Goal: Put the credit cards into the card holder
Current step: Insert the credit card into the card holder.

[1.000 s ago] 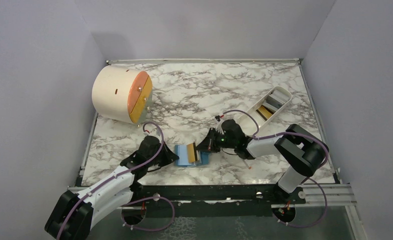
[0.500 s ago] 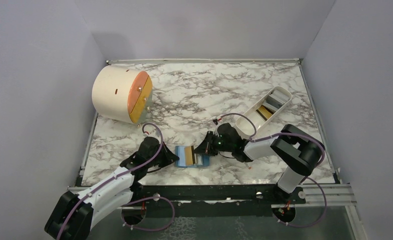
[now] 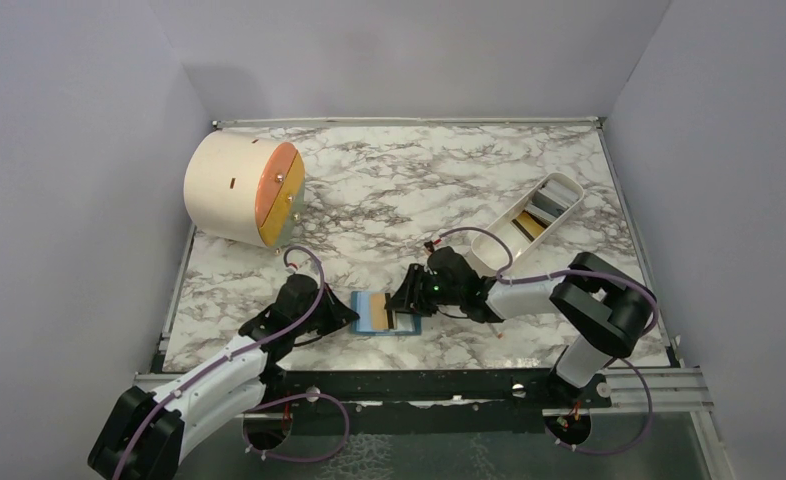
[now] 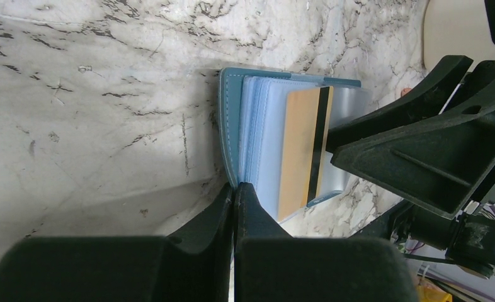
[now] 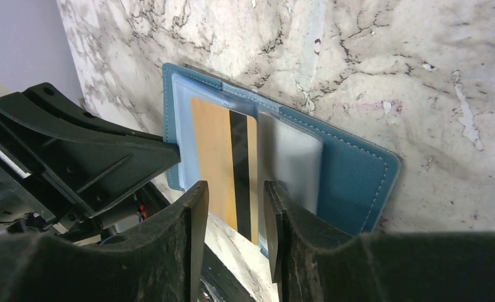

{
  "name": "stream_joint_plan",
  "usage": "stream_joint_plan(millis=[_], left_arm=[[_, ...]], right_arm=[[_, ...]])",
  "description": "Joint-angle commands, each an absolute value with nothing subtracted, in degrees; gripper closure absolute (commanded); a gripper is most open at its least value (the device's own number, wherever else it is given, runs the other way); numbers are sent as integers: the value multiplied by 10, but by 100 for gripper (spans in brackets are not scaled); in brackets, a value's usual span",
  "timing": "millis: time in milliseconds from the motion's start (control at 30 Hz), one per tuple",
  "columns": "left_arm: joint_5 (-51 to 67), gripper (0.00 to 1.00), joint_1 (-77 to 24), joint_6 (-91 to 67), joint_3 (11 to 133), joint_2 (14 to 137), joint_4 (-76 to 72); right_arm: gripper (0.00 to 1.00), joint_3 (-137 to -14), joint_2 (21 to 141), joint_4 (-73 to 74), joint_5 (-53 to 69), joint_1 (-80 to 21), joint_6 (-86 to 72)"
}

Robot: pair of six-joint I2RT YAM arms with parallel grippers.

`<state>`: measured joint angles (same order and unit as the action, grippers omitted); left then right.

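Observation:
The teal card holder lies open near the table's front edge, its clear sleeves facing up. A gold credit card with a dark stripe lies in the sleeves, its near end within the holder's edge. My right gripper stands open just above that end, and neither finger touches the card. My left gripper is shut on the edge of the holder's teal cover. In the left wrist view the gold card lies beside the right gripper's fingers. More credit cards sit in the white tray.
A white oblong tray lies at the right, just behind the right arm. A large cream cylinder with an orange face lies on its side at the back left. Grey walls close in the marble table on three sides.
The right gripper has opened and let go of the gold card, which now lies flat in the holder. The right arm has shifted slightly toward the front. The left gripper has stayed put.

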<state>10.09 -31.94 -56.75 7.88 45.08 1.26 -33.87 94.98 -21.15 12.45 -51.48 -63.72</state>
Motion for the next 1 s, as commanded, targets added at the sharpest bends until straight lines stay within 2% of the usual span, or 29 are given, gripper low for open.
stream_joint_plan(millis=[0,200,567,667,833,967], left_arm=[[110,100,-319,-570,70,438,19],[112,100,-319,-572,68,434,18],[117,100,-319,-580,63,430,12],[118,100,-320,-578,65,429,11],[118,100,-319,-569,73,425,24],[118,100,-319,-572,68,422,20]], right_arm=[[61,-361,937,-138,89,-527,-612],[62,-385,943,-115,86,-538,-596],[70,-405,980,-148,77,-570,-635],[69,-428,988,-113,72,-571,-617],[63,-432,929,-34,3,-571,-589],[63,-444,925,-18,6,-571,-573]])
